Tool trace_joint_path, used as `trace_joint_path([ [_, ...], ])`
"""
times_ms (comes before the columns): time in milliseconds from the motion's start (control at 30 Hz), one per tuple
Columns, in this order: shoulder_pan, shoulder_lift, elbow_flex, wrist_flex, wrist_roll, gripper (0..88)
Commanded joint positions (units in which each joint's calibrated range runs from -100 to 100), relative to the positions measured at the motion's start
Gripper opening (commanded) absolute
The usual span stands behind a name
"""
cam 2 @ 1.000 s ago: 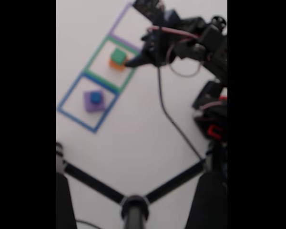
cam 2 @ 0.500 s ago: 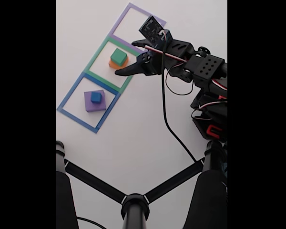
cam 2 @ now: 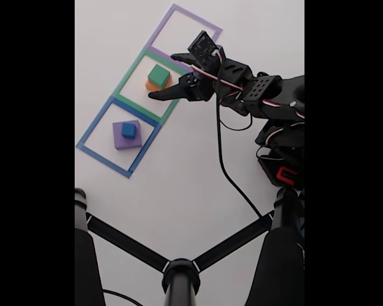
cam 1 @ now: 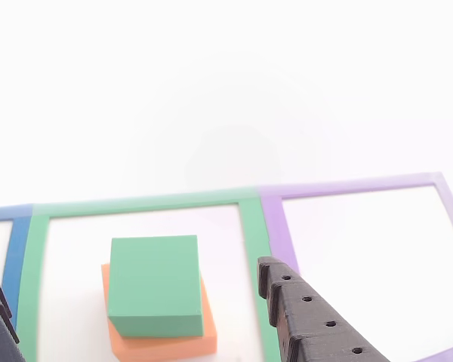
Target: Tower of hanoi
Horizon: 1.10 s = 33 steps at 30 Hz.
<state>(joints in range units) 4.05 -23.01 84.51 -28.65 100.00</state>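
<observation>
Fixed view shows the pincer (cam 2: pixel 163 76) spread wide and holding nothing, its two dark fingers reaching toward the green cube (cam 2: pixel 158 75), which sits on the orange block (cam 2: pixel 154 84) inside the green taped square (cam 2: pixel 129 71). From the other view the cube (cam 1: pixel 154 285) lies just ahead of the pincer (cam 1: pixel 132 298), between one finger (cam 1: pixel 309 320) at the right and the tip of the other at the lower left corner, with neither touching it. To do this step well, I'd judge the pincer should come down level so the fingers straddle the cube's flat sides and close on the green only, high enough not to catch the orange slab beneath, which sits a little skewed under it. Farther off, beyond the near finger, the blue cube (cam 2: pixel 128 130) rests on the purple block (cam 2: pixel 126 137) in the blue taped square (cam 2: pixel 92 130). On the other side, the purple taped square (cam 2: pixel 172 13) and the white table (cam 2: pixel 179 185) around it offer plenty of room to swing.
</observation>
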Motion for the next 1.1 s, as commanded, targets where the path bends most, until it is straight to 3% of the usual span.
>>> trace_joint_path([
  [0,0.2,5.5,-2.4,-7.2,0.0,39.3],
  [367,-0.5,18.1,-6.4,-16.5,0.0,35.3],
  [1067,-3.3,21.6,-8.2,-16.7,0.0,23.6],
])
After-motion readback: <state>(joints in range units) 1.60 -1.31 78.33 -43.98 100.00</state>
